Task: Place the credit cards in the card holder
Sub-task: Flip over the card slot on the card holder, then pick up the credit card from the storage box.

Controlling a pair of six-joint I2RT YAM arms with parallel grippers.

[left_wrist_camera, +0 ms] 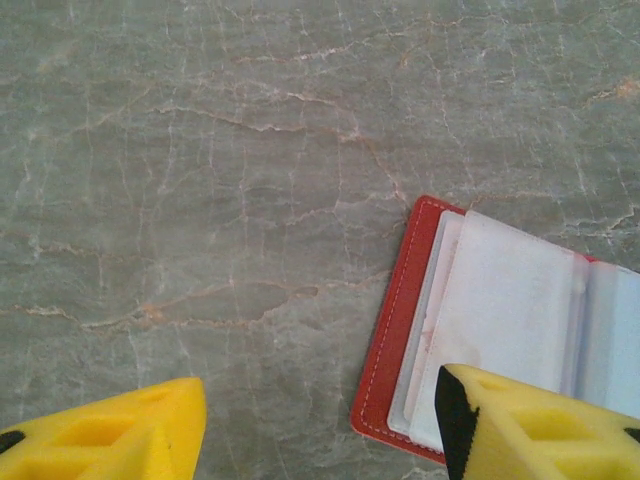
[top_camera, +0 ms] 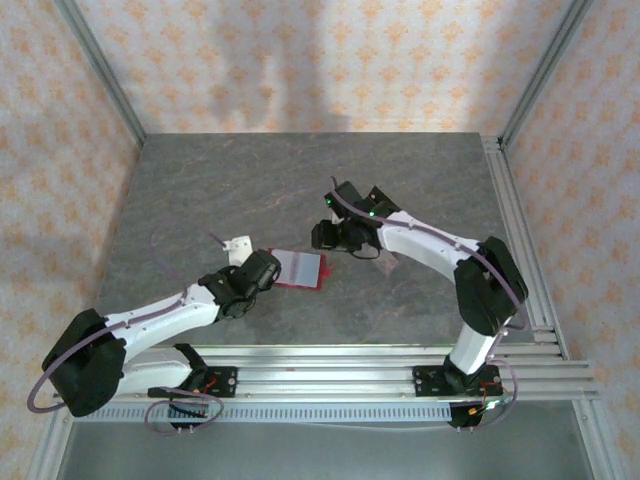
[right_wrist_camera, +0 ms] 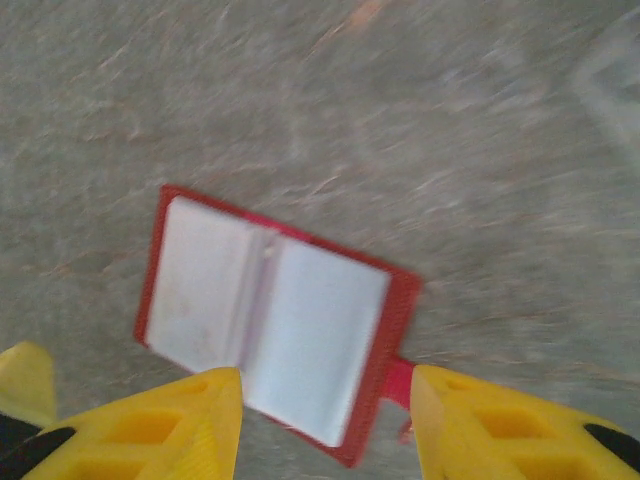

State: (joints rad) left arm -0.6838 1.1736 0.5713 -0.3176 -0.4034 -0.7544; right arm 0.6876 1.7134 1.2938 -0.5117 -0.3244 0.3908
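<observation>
Papered walls close in a grey veined tabletop, and both arms meet near its middle.

The left tool is released, its jaws wide with bare stone and the card holder's red corner between them. One of its yellow fingers overlaps the near corner of the card holder; it only hovers above. The right tool is likewise spread and empty, poised just over the holder's other side in a blurred view.

The holder lies open and flat, pale clear pockets upward, with its red snap tab poking out beside the right tool's finger. In the overhead view a faint pinkish patch sits beside the right forearm. It is too small to say whether it is one of the credit cards.

The step looks like readying the holder to be loaded. To do it well, the left finger should bear lightly on the outer page, away from the pocket mouth, so the holder neither folds nor skids. The right tool should pinch a card by a short edge, bring it in low and nearly flat, and line it up with the slot before pushing. A steep entry would likely catch the plastic lip.
</observation>
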